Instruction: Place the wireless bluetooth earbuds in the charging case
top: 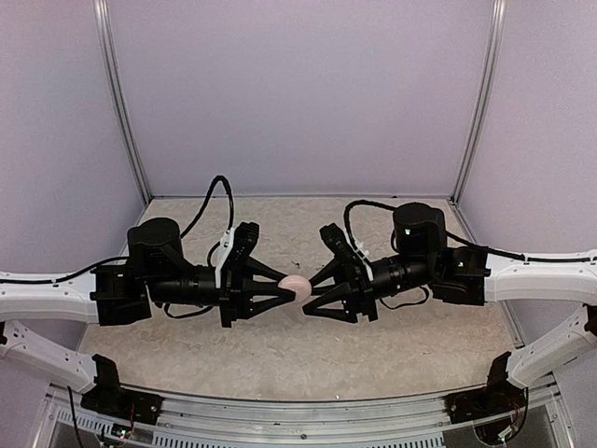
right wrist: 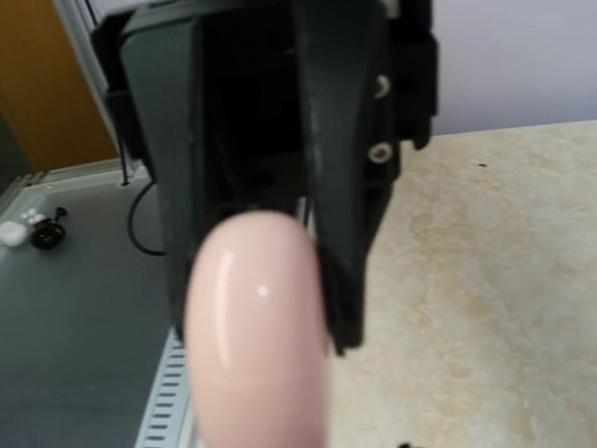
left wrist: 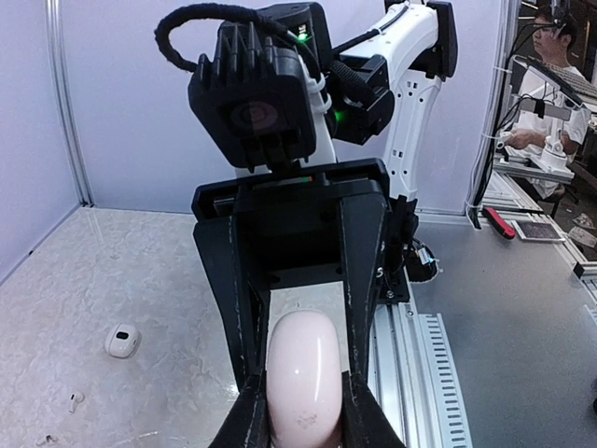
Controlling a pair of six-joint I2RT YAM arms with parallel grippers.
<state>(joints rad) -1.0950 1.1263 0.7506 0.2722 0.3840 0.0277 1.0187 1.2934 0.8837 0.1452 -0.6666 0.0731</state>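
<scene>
Both grippers meet in mid-air over the table's middle. My left gripper [top: 286,287] is shut on a pale pink, smooth, flat rounded puck [left wrist: 304,373], seen edge-on between its fingertips [left wrist: 359,425]. My right gripper [top: 309,299] faces it, and its fingers [left wrist: 364,280] are closing on the same puck's sides; the puck fills the right wrist view [right wrist: 256,336]. The charging case [left wrist: 122,340], small, white and rounded with a dark spot, lies on the table to the left. One tiny white earbud [left wrist: 75,401] lies near it. The other earbud is at the bottom left edge of the left wrist view.
The cream mottled table [top: 280,355] has pale walls on three sides. A slotted aluminium rail [left wrist: 424,383] runs along its near edge. Beyond it are a grey bench and a person [left wrist: 550,56] at a desk.
</scene>
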